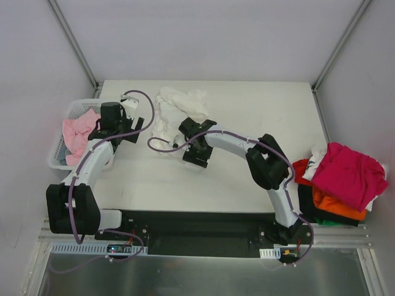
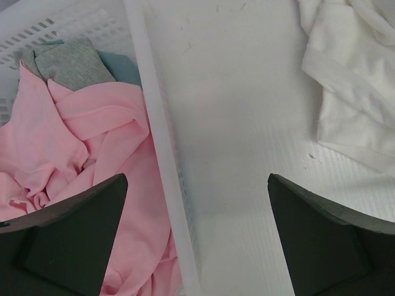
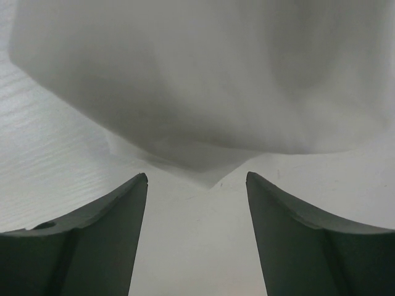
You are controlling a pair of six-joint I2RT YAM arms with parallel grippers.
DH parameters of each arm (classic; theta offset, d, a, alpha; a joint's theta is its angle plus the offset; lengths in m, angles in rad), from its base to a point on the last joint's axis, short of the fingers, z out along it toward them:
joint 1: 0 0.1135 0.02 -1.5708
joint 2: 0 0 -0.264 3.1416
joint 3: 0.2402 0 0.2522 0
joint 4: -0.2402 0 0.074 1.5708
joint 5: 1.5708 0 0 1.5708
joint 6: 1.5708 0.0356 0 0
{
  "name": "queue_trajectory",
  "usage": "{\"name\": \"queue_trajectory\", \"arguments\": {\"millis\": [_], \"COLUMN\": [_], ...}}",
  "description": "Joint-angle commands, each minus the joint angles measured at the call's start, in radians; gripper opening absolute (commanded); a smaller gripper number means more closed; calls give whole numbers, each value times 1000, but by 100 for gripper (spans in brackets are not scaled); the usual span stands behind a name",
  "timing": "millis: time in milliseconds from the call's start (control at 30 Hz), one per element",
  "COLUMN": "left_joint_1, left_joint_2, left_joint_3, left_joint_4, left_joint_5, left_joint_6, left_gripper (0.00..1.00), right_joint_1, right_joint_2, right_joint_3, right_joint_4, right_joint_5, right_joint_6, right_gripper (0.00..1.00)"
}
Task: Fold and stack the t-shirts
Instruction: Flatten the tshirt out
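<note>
Lying crumpled at the far middle of the table (image 1: 265,117), the white t-shirt (image 1: 179,108) looks light, limp and quick to bunch; its near edge, just ahead of the right jaws, seems the place to pinch. Those jaws stand partly spread on nothing; the left jaws gape wide above the basket (image 1: 58,161) wall. Inside lie a pink t-shirt (image 1: 79,132) and grey cloth (image 2: 68,61).
</note>
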Motion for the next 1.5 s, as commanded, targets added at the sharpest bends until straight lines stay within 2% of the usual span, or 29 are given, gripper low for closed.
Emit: {"name": "queue_trajectory", "arguments": {"millis": [0,300,400,500,600,733,867,1133,1467], "left_joint_1": [9,9,9,10,9,4,-25,-118,-146], "left_joint_2": [-18,-40,-50,-63,-70,-63,-18,52,120], "left_joint_3": [-7,-36,-52,-62,-73,-87,-102,-98,-62], "left_joint_4": [35,37,37,37,37,11,-2,-11,-11], "left_joint_5": [-7,-4,0,6,35,158,192,227,227], "left_joint_6": [-16,-28,-33,-35,-53,-79,-79,-82,-105], "left_gripper": [97,97,97,97,97,98,98,97,95], "right_joint_1": [-11,-26,-32,-34,-39,-46,-58,-85,-101], "right_joint_2": [16,50,55,46,17,-45,-132,-217,-227], "right_joint_3": [42,68,74,60,30,-24,-58,17,115], "right_joint_4": [15,21,19,15,12,6,-30,-126,-203], "right_joint_5": [-34,-57,-52,-26,9,103,190,322,477], "right_joint_6": [-27,-43,-48,-54,-51,-45,-37,-10,9], "right_gripper": [67,50,36,1,1,1,1,1,1]}}
